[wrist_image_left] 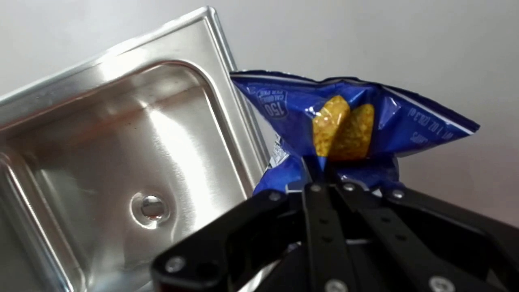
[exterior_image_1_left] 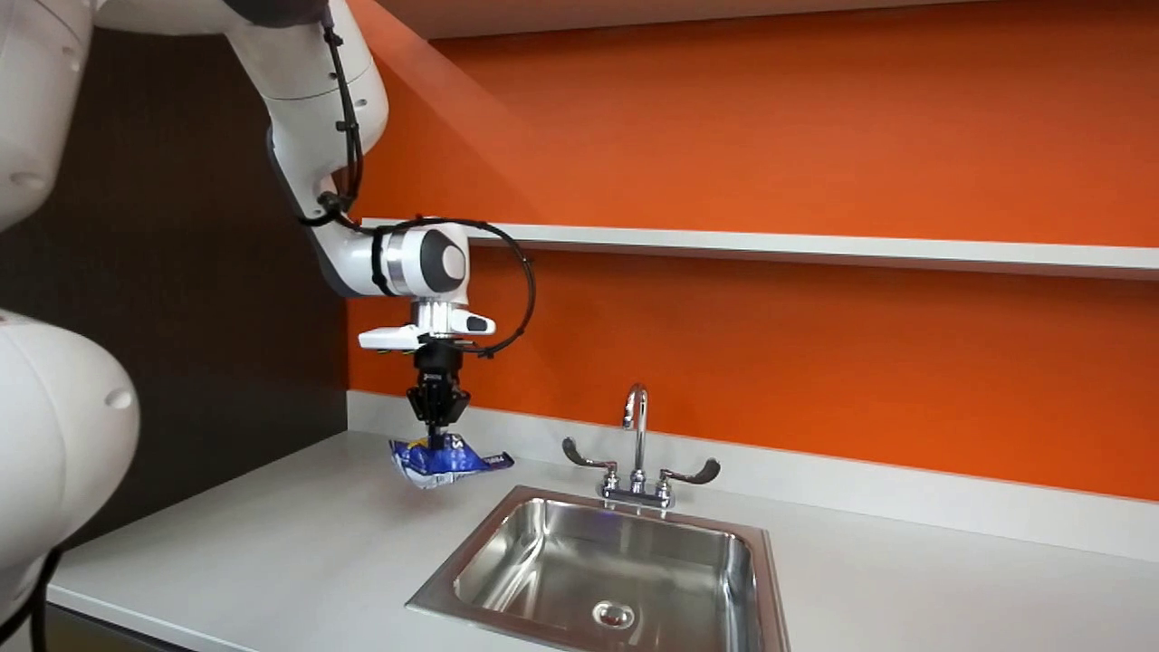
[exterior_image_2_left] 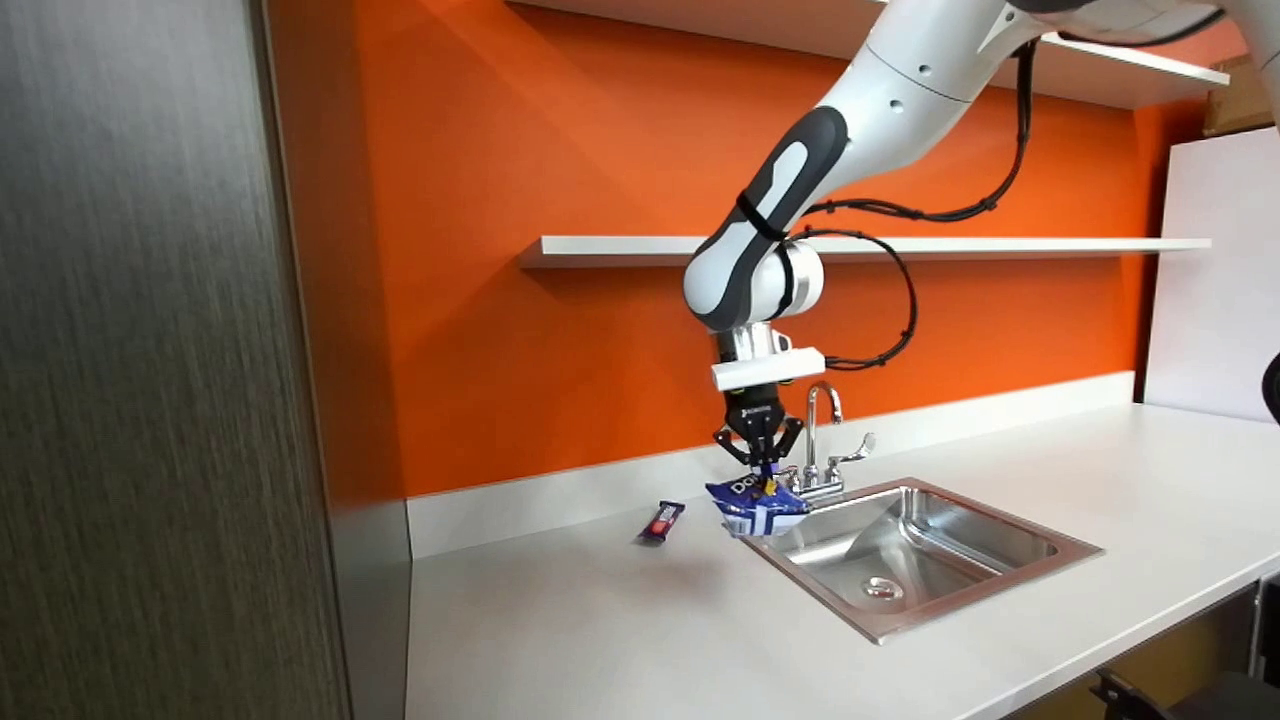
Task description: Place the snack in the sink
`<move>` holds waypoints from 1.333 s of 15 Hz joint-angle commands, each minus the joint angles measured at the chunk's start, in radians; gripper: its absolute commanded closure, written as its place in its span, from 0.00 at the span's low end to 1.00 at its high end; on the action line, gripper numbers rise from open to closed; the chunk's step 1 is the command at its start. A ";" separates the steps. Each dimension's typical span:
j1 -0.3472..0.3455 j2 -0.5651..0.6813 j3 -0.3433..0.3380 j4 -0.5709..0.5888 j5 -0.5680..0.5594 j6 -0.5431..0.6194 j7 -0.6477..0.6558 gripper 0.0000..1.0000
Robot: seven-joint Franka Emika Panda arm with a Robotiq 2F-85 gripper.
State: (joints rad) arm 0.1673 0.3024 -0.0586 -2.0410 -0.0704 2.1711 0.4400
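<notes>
The snack is a shiny blue chip bag with white marks and yellow chips printed on it; it shows in both exterior views (exterior_image_1_left: 460, 460) (exterior_image_2_left: 755, 508) and in the wrist view (wrist_image_left: 279, 99). My gripper (exterior_image_1_left: 436, 441) is shut on the bag's middle, which bunches between the fingertips (exterior_image_2_left: 764, 470) (wrist_image_left: 322, 170). The bag hangs above the counter, beside the sink. The sink is a rectangular steel basin, with its rim visible in both exterior views (exterior_image_1_left: 477, 543) (exterior_image_2_left: 1075, 552). In the wrist view the sink (wrist_image_left: 194, 40) lies left of the bag. The fingertips are partly hidden by the bag.
A chrome faucet (exterior_image_1_left: 639, 444) with two handles stands at the sink's back edge. A small purple wrapped bar (exterior_image_2_left: 661, 522) lies on the counter near the back wall. A white shelf (exterior_image_1_left: 770, 243) runs along the orange wall. A dark panel (exterior_image_1_left: 208, 272) borders the counter.
</notes>
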 commanded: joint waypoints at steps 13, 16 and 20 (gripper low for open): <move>-0.225 0.028 -0.135 -0.053 -0.057 0.042 -0.047 1.00; -0.232 0.087 -0.138 -0.043 -0.047 0.087 -0.052 1.00; -0.228 0.159 -0.135 -0.039 -0.033 0.162 -0.057 1.00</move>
State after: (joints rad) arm -0.0513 0.4133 -0.2030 -2.1035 -0.1125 2.2931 0.4078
